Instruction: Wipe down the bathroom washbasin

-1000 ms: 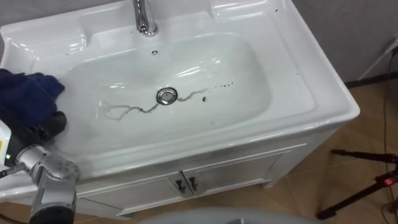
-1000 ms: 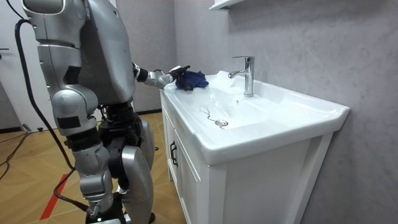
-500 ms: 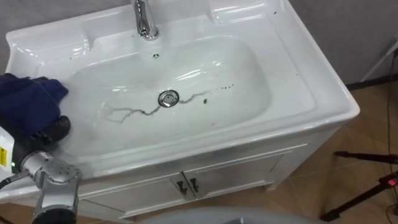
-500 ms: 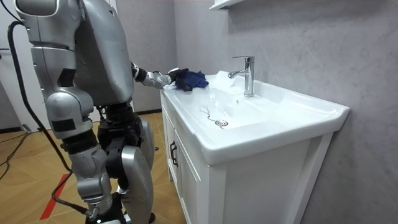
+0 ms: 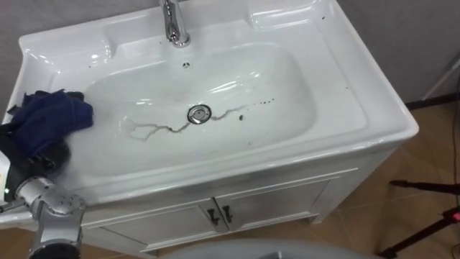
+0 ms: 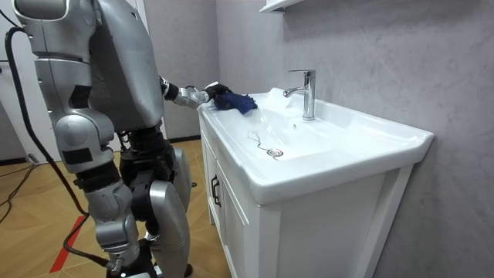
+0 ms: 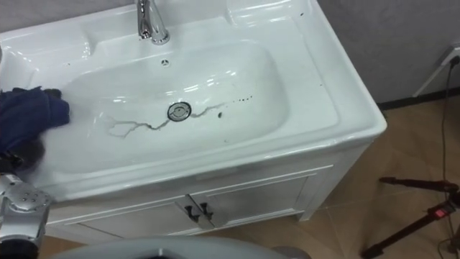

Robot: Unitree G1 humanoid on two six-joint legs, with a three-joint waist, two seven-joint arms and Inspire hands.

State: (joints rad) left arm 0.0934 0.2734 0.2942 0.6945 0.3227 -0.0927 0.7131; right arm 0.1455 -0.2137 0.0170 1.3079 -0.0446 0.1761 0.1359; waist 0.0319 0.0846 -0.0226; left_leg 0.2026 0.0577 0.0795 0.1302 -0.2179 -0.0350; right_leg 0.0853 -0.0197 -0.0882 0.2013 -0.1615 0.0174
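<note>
Basin [image 5: 338, 108] lengthwise left-right, cloth [image 5: 50, 119] at left

No text, label, number or sign can be read on anything in view.
</note>
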